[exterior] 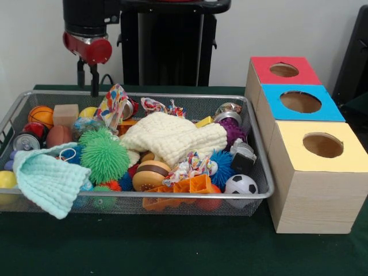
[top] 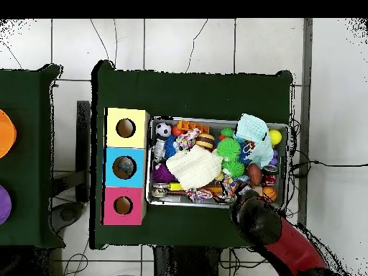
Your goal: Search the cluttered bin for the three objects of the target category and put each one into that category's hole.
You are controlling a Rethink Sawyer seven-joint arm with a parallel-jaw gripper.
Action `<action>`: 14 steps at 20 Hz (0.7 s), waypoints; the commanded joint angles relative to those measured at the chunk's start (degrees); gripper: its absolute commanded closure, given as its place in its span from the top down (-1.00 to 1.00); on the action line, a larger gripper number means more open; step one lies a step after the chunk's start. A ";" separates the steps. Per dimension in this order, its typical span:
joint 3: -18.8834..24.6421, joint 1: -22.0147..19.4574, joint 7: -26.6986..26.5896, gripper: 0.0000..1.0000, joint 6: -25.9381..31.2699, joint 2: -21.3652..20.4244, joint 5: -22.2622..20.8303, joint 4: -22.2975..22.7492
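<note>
Green cloth: we see it covering the surface [exterior: 184, 253], which carries everything here.
Bin: the wire basket [exterior: 172, 196] sits on the left half of the surface in the front view, heaped with toys and cloths.
Near rim: a mint washcloth [exterior: 49, 179] drapes over the front edge at left; an orange plastic piece [exterior: 190, 187] and a small football [exterior: 241, 185] lie against the mesh further right.
Middle: a spiky green ball [exterior: 103, 154] sits left of a cream knitted cloth [exterior: 175, 138].
Far side: a mini basketball [exterior: 41, 115] and a wooden block [exterior: 65, 114] lie in the far left corner.
Boxes: three wooden boxes stand just right of the bin, each with a round hole: yellow top [exterior: 319, 146] nearest, blue [exterior: 299, 102] behind it, red [exterior: 283, 70] farthest.
End effector: it [exterior: 87, 80] hangs above the bin's far left rim, touching nothing; we see two dark fingers with a gap between them, holding nothing.
</note>
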 commanded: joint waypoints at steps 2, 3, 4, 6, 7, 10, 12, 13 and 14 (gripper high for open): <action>-0.55 1.84 13.60 1.00 -2.90 7.22 7.17 -6.51; -0.32 1.66 13.30 1.00 -3.46 7.64 7.34 -6.61; 0.45 1.14 13.23 1.00 -4.48 8.26 7.47 -6.50; 1.51 0.22 13.11 1.00 -6.10 8.85 7.47 -6.20; 2.03 -0.40 12.97 1.00 -6.58 8.96 7.37 -6.04; 3.31 -1.66 13.38 1.00 -8.37 9.28 7.34 -5.23; 3.96 -2.41 13.50 1.00 -9.25 9.80 7.23 -5.09; 4.39 -2.90 13.58 1.00 -9.76 10.12 7.15 -5.01; 4.81 -3.31 13.88 1.00 -10.06 10.31 7.31 -4.81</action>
